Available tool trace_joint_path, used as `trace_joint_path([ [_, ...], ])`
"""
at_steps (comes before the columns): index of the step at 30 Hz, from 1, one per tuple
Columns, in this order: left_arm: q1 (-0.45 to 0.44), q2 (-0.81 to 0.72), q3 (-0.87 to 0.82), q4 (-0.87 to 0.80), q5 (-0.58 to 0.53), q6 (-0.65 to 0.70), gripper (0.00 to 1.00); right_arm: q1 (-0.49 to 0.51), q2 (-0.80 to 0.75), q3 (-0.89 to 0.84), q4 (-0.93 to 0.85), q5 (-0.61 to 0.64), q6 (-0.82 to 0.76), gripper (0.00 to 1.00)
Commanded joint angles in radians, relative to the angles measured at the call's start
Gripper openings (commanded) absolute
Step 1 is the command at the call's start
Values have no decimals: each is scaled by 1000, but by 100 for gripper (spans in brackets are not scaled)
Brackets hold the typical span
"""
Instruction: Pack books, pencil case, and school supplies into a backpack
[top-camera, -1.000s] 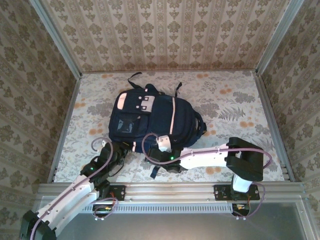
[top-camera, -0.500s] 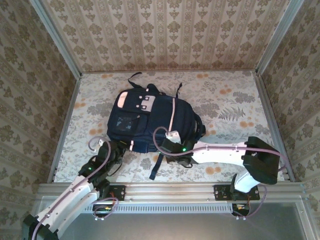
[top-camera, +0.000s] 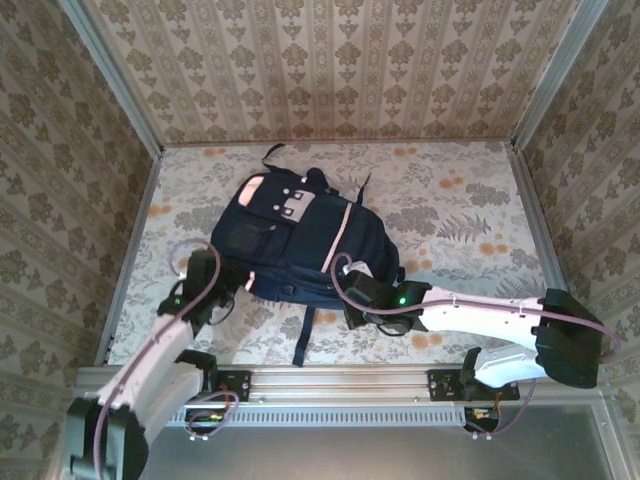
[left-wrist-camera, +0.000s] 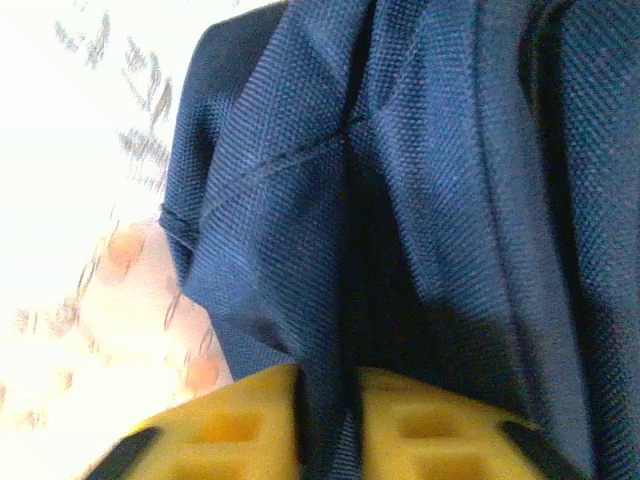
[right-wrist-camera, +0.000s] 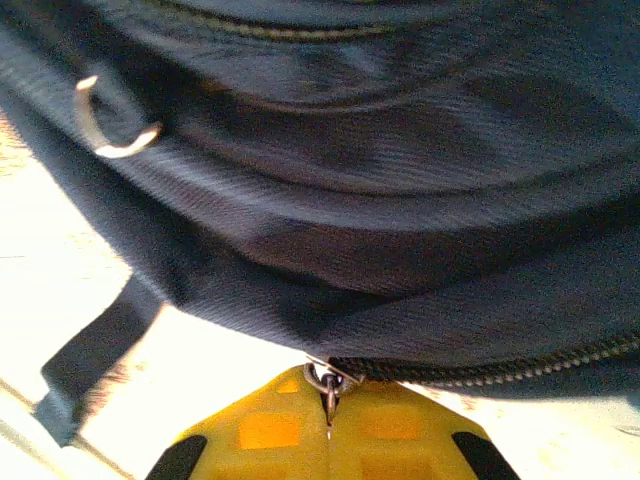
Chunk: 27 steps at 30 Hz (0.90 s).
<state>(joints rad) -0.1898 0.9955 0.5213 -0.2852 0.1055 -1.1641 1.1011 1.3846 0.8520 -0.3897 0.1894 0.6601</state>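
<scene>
The backpack (top-camera: 300, 235) lies flat on the flowered table (top-camera: 470, 200), left of centre. It is navy cloth with a pale pink-white stripe (top-camera: 343, 238) and a light buckle patch (top-camera: 290, 207) whose marks are too small to read; a dark strap (top-camera: 303, 340) trails towards the near edge. At its near left corner the left claw (left-wrist-camera: 326, 385) stands narrow, a fold of cloth between its yellow fingers (left-wrist-camera: 225, 430) — whether it pinches cannot be told; at the near edge the right claw (right-wrist-camera: 328, 398) is closed on the metal zip pull (right-wrist-camera: 322, 379).

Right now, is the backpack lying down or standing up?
Lying down: the backpack rests flat on the table, front pocket facing up.
</scene>
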Motion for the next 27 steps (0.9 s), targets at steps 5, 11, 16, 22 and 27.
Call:
trace_joint_path([
  [5, 84, 40, 137, -25, 256, 115, 59, 73, 219, 232, 107, -16, 63, 0],
  [11, 54, -294, -57, -76, 212, -88, 62, 82, 285, 253, 217, -33, 151, 0],
  [16, -35, -455, -207, -39, 158, -253, 61, 82, 301, 264, 250, -41, 168, 0],
  [22, -211, -443, -268, 52, 27, -331, 58, 82, 309, 256, 262, -41, 189, 0],
  [27, -321, -367, -286, 156, -45, -358, 56, 83, 314, 245, 278, -48, 203, 0],
])
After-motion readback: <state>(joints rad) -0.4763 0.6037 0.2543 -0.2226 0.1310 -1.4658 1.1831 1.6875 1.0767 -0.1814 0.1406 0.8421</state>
